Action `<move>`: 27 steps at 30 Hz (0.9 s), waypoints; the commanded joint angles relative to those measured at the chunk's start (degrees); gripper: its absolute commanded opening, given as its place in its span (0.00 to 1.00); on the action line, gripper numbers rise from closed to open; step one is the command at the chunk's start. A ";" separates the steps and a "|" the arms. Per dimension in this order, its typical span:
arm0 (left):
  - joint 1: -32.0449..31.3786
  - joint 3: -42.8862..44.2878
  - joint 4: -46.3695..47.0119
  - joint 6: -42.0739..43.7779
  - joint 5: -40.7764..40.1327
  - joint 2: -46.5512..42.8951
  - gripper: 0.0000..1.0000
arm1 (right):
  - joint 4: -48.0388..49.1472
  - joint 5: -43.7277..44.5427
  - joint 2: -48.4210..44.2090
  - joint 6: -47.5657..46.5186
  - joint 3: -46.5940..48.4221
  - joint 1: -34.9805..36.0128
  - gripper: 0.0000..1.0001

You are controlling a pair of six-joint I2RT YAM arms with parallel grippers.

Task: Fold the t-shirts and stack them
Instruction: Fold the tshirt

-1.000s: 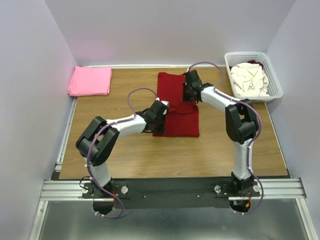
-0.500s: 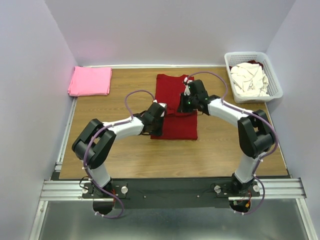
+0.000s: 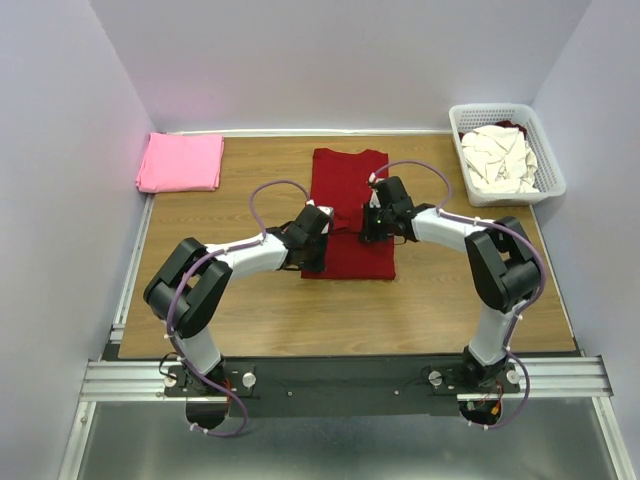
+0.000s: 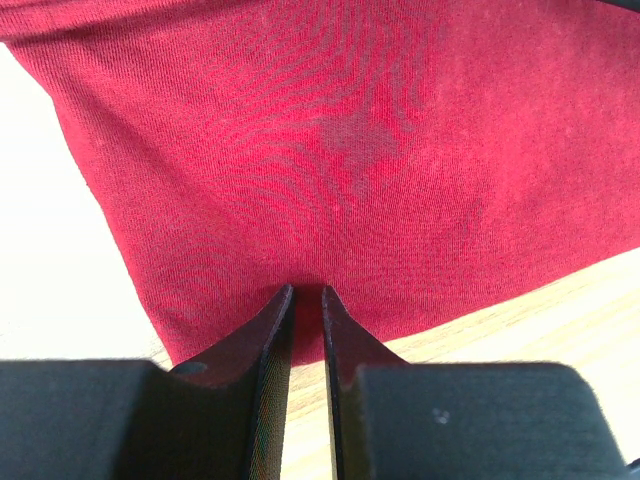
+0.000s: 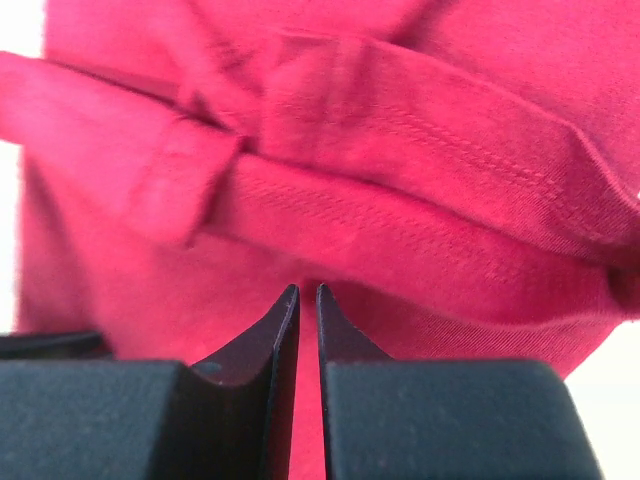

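Left end effector (image 4: 307, 290), right end effector (image 5: 307, 288): nearly closed, pinching dark red t-shirt (image 3: 345, 180).

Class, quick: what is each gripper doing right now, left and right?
Left gripper: closed, pinching the edge of the dark red t-shirt.
Right gripper: closed, pinching a folded part of the same shirt.

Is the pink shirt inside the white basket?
No, the pink shirt lies folded on the table at the far left, while the basket at the far right holds cream-white shirts.
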 commanded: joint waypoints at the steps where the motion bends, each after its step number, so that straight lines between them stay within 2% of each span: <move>1: -0.20 -1.06 -3.16 -0.29 0.88 -0.83 0.25 | 1.30 5.36 3.09 -2.09 2.71 -0.06 0.18; 6: -0.20 -0.97 -3.60 -0.29 0.79 -0.83 0.25 | 1.48 11.61 7.04 -4.56 8.25 -0.59 0.18; 15: -0.29 -1.32 -4.13 -0.64 0.61 -1.53 0.25 | 4.73 12.15 9.86 -4.12 18.62 -3.31 0.19; 19: -0.20 -1.49 -4.13 -1.00 0.26 -2.15 0.25 | 5.70 2.67 6.79 -4.21 16.18 -3.31 0.19; 24: -0.20 -1.93 -3.78 -1.00 0.61 -2.24 0.25 | 8.25 -15.35 3.19 -2.19 8.09 -2.87 0.22; 27: -0.20 -2.02 -3.60 -1.00 0.88 -2.41 0.25 | 12.89 -22.56 2.74 -0.17 4.75 -1.82 0.22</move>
